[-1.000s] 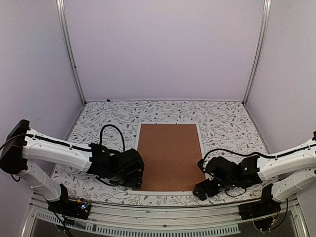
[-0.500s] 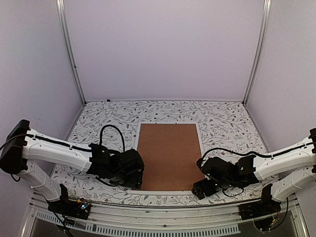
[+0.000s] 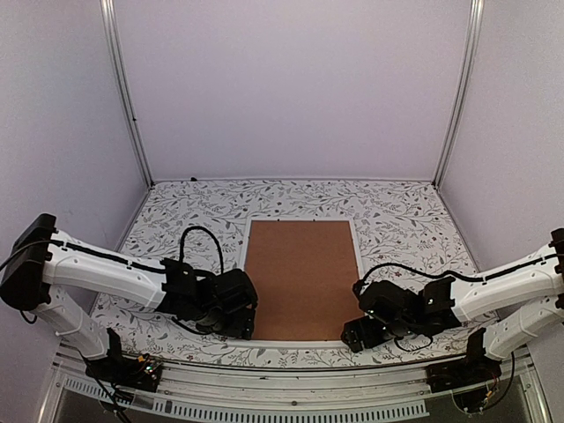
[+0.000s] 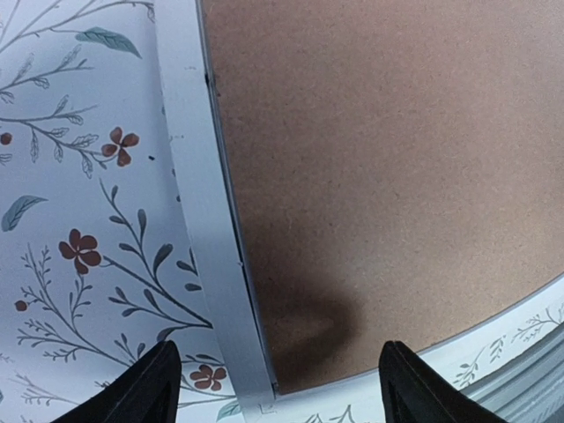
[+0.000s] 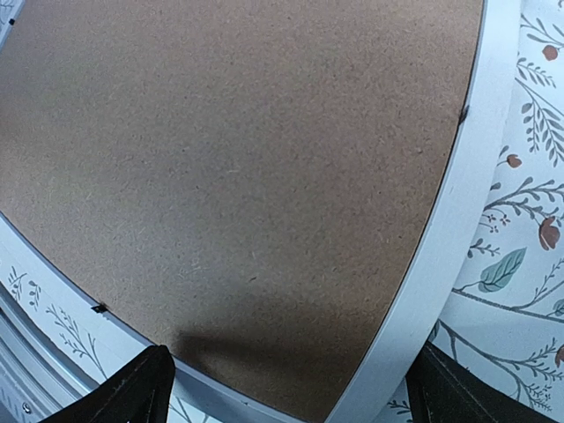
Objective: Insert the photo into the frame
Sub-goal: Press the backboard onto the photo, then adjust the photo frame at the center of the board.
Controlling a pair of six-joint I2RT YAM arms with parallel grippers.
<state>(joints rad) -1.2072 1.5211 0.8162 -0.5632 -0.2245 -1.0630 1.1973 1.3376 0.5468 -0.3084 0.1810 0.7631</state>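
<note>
The backing board (image 3: 302,278) fills the frame (image 3: 300,221) edge to edge, so whatever lies under it is hidden. Of the left pincer (image 4: 278,388), its wrist view shows only 2 dark fingertips (image 4: 145,388) at the bottom edge. The right pincer (image 5: 291,388) is cropped the same way, and the frame's near right corner runs out of that picture. Both wrist views cut off most of the frame. In the top view, each pincer's body covers 1 near corner of the frame and its own fingertips, and the right arm (image 3: 520,282) leaves the right edge.
</note>
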